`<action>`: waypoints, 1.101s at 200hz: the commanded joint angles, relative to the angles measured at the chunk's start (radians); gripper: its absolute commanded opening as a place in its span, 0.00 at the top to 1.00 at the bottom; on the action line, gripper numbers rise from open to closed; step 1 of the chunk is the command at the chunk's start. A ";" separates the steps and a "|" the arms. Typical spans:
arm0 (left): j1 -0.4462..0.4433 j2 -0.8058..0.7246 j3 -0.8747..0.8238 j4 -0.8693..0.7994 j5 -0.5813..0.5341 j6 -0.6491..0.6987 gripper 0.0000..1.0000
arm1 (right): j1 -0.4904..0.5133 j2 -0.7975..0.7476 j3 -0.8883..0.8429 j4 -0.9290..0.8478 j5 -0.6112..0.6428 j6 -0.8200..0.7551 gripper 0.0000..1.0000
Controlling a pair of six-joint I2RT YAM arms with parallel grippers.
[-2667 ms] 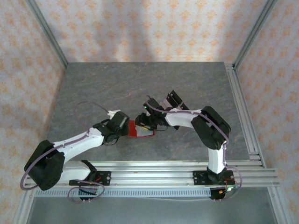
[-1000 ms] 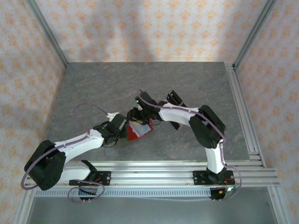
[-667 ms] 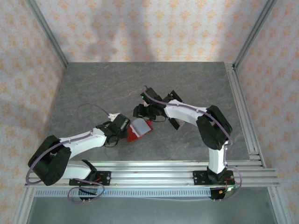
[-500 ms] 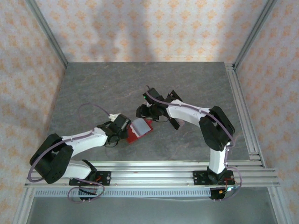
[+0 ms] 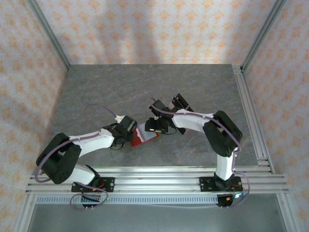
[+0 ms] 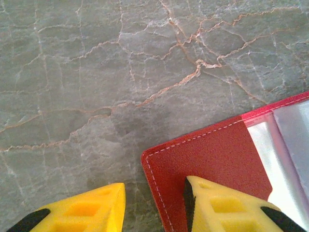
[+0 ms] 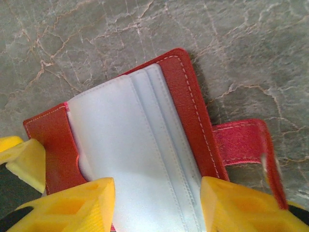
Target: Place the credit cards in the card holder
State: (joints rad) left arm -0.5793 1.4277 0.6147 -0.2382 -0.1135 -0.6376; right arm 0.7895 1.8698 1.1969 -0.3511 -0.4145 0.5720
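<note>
You had the card holder [image 5: 144, 140] lying open on the table [image 5: 106, 87] between the two arms, red cover down and pale grey pockets facing up. Your left gripper [image 6: 153, 193] had its jaws parted at the holder's near corner: one yellow finger [image 6: 227, 205] overlapped the red cover, the other sat on bare stone just beside the edge, and nothing was pinched between them. Your right gripper [image 7: 157, 193] hovered over the pale pockets with its jaws spread and nothing held; whether its fingers touched the lining you couldn't tell. The holder's red strap [image 7: 241, 140] stuck out to one side with its end bent up. The credit cards [image 5: 182, 101] lay on the table just beyond your right arm, partly hidden by it
</note>
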 commanded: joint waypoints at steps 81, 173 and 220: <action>0.025 0.047 0.058 0.015 -0.015 0.056 0.63 | 0.017 -0.047 0.010 -0.020 0.069 -0.009 0.51; 0.030 0.046 0.050 0.024 -0.009 0.059 0.64 | 0.031 0.003 0.036 -0.008 0.051 -0.001 0.52; 0.030 0.045 0.046 0.031 -0.006 0.057 0.64 | 0.031 0.030 0.039 0.007 0.031 0.010 0.54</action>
State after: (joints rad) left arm -0.5602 1.4624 0.6540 -0.2184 -0.1097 -0.5999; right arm 0.8131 1.8690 1.2137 -0.3515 -0.3828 0.5747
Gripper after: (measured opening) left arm 0.364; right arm 0.463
